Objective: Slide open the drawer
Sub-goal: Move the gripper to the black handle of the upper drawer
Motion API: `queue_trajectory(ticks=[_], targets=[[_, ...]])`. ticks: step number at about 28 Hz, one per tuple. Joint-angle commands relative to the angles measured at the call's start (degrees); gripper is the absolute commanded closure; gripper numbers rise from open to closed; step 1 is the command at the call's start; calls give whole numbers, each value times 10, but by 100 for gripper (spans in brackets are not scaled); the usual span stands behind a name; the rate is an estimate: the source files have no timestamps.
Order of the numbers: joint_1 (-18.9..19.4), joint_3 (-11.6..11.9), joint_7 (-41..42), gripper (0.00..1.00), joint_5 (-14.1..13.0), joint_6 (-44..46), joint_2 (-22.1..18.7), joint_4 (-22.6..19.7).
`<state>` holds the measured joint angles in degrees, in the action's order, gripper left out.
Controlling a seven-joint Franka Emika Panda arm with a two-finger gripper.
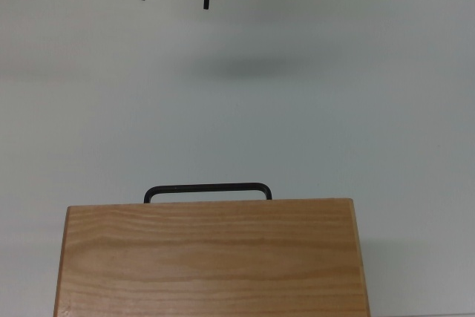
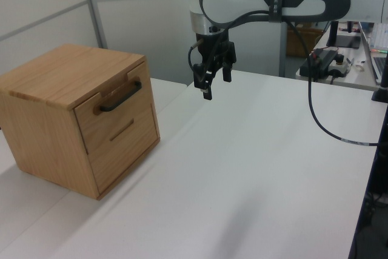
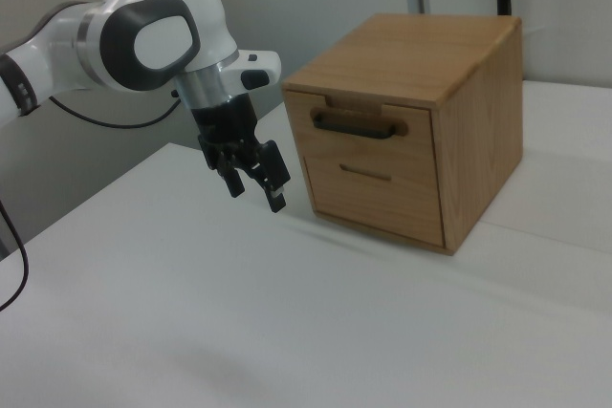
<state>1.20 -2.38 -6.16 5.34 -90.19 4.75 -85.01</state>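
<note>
Above the white table [image 2: 254,168], the spread-fingered tool [image 2: 216,77] hangs well apart from the closed drawer [image 2: 112,111].

white table [image 2: 254,168], a grained wooden cabinet [image 2: 45,119] with its drawer [image 2: 112,108] directly on it

The drawer [image 3: 368,139] is light grained wood (its handle [image 3: 352,124] black). The table [image 3: 191,312] is plain white.

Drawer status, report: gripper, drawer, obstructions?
Gripper open, empty, hovering above the table, apart from the cabinet. Drawer shut, handle untouched. Nothing between them.
</note>
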Motion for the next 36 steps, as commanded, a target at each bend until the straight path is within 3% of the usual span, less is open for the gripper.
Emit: queue_trajectory(ticks=[1, 10, 19, 23, 26, 27, 31, 36], targets=[[0, 0, 6, 0, -12, -30, -6, -16], [3, -2, -54, 0, -14, -67, 4, -17], [5, -3, -182, 0, -7, -213, 51, -17], [5, -3, -357, 0, 4, -306, 68, -17], [6, -3, -467, 0, 29, -329, 75, -16], [6, -4, -545, 0, 42, -336, 77, -16], [6, -6, -647, 0, 59, -337, 82, -16], [7, -12, -757, 1, 59, -338, 101, -3]])
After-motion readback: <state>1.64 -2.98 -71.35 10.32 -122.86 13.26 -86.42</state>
